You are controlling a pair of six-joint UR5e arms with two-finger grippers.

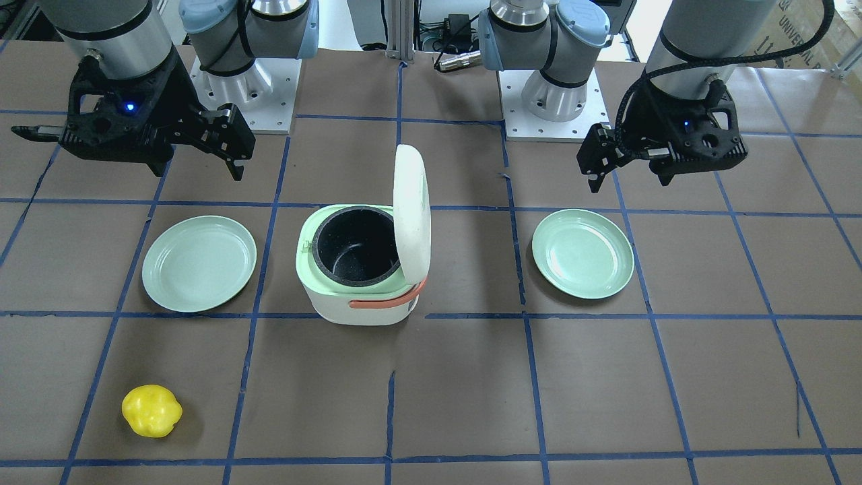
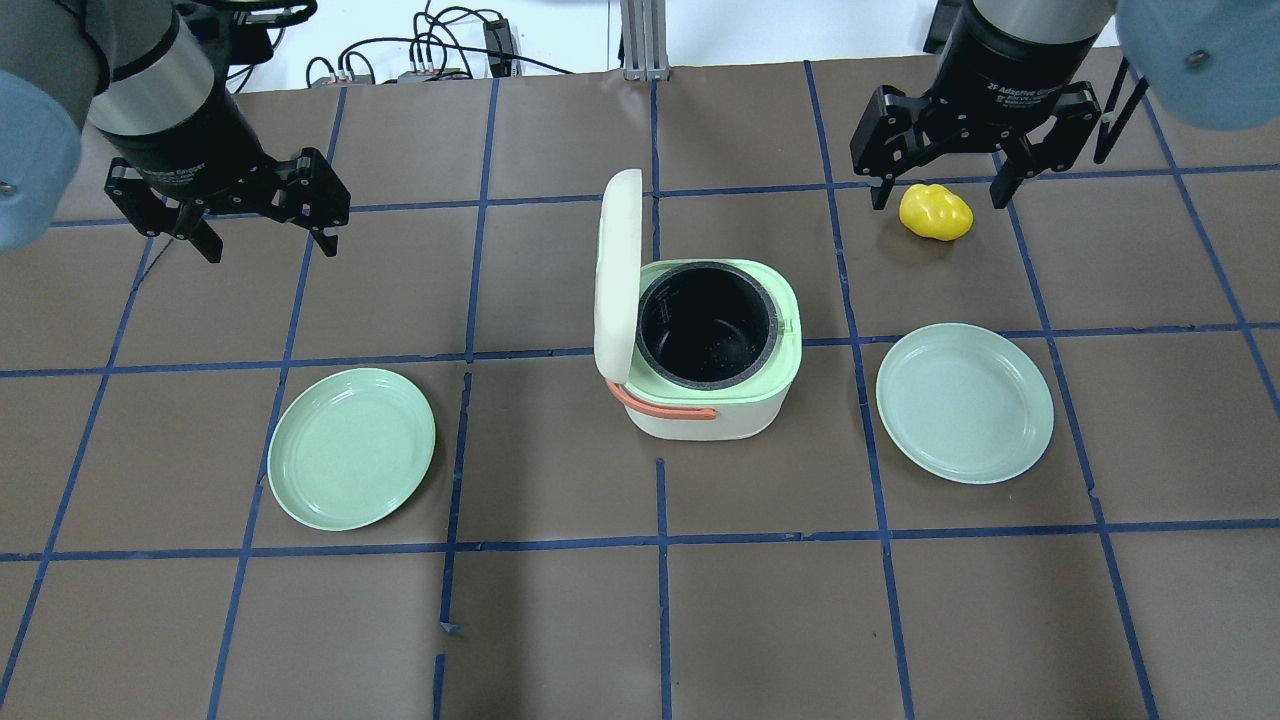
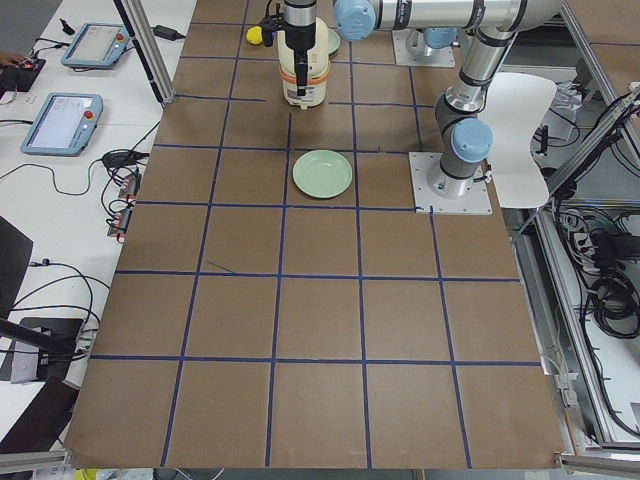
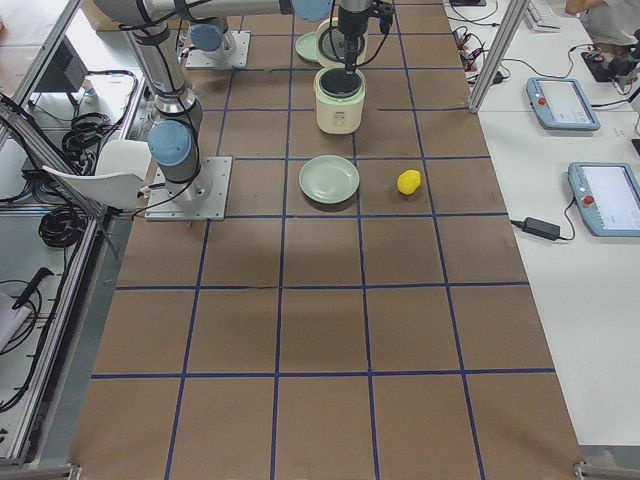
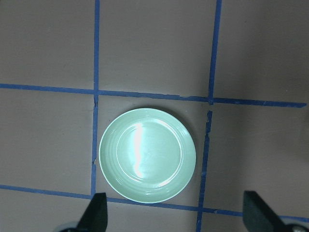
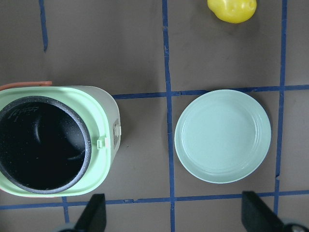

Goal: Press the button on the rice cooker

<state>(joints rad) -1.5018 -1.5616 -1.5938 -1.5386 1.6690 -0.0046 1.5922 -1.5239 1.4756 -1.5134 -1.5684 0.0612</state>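
Observation:
The white and green rice cooker [image 2: 712, 360] stands mid-table with its lid [image 2: 617, 270] raised upright and the black inner pot empty. It also shows in the front view [image 1: 357, 266] and the right wrist view [image 6: 53, 145]. A small latch tab [image 6: 100, 142] sits on its rim, on the side facing the right plate. My left gripper [image 2: 270, 250] is open and empty, hovering far left of the cooker. My right gripper [image 2: 940, 200] is open and empty, hovering above the table's far right, over the right plate's area.
One green plate [image 2: 352, 448] lies left of the cooker, under the left wrist camera [image 5: 147, 154]. Another green plate [image 2: 965, 402] lies to its right and shows in the right wrist view [image 6: 222, 135]. The yellow pepper [image 2: 935, 212] lies beyond that plate.

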